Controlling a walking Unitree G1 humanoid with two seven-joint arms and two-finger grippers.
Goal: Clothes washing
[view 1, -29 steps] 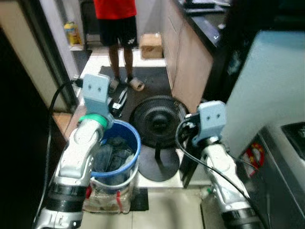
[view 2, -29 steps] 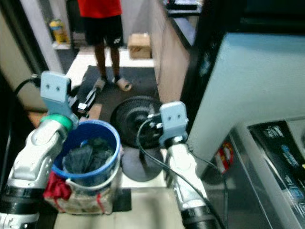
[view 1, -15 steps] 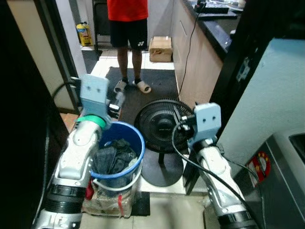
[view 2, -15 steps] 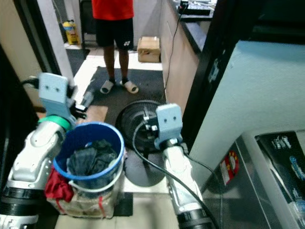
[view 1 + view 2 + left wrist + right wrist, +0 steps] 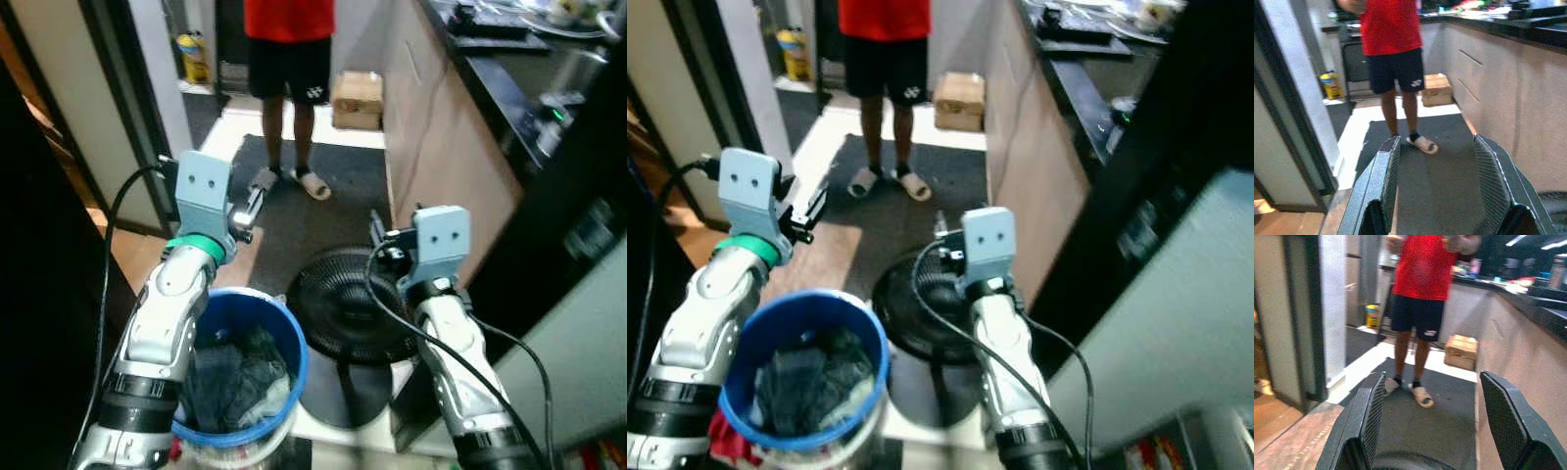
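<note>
Blue bucket (image 5: 286, 338) upright on floor, dark crumpled clothes (image 5: 230, 377) inside.

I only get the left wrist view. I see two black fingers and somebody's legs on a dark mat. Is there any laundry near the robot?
Observer: Yes. A blue bucket with dark clothes in it stands right below the left arm.
Operator: What's next to the bucket?
Observer: A black fan on a round base, to the bucket's right, in front of the right arm.
Operator: Is the other gripper holding something?
Observer: No. The right gripper is open with nothing between its fingers, held up above the fan.
Operator: Anything red there besides the shirt?
Observer: A bit of red cloth sticks out under the bucket's left side.
</note>
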